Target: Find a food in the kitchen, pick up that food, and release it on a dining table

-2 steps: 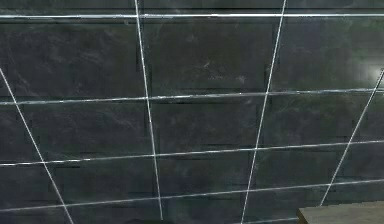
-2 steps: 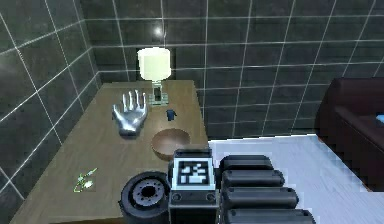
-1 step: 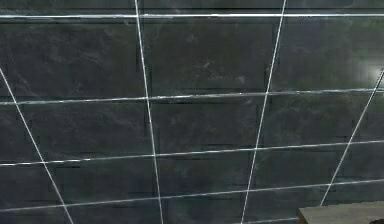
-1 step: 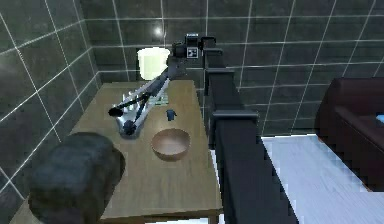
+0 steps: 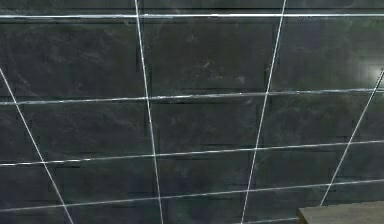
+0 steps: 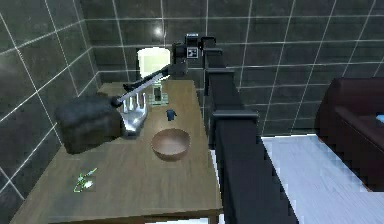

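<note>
- Which way does the food lie from the hand point(image 6: 128, 97)?
- The food, a dark loaf, lies at the hand's tip. The hand reaches across the counter point(image 6: 120, 190)'s far end. One pale glinting thing point(image 6: 135, 122) stands at its tip, and one small dark thing point(image 6: 170, 115) sits toward the arm point(image 6: 240, 150).
- Is the hand apart, together, holding anything?
- I cannot tell any of that.
- What else is there?
- One brown bowl point(image 6: 172, 146), one dark bulky loaf point(image 6: 88, 122), one pale cylinder point(image 6: 150, 58), one greenish scrap point(image 6: 85, 181).
</note>
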Controlling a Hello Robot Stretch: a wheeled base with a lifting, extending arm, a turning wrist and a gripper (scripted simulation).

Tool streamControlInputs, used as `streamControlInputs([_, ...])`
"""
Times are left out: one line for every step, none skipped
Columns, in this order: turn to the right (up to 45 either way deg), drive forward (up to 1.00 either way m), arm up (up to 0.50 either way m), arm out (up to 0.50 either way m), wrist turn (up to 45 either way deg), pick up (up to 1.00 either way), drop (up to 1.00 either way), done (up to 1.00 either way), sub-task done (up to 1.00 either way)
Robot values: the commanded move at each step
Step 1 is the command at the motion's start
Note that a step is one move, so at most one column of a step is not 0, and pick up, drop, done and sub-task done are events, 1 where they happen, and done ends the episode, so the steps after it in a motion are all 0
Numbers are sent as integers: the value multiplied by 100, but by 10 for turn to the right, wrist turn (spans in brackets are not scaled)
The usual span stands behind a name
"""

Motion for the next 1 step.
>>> streamControlInputs([0,0,0,0,270,0,0,0,0])
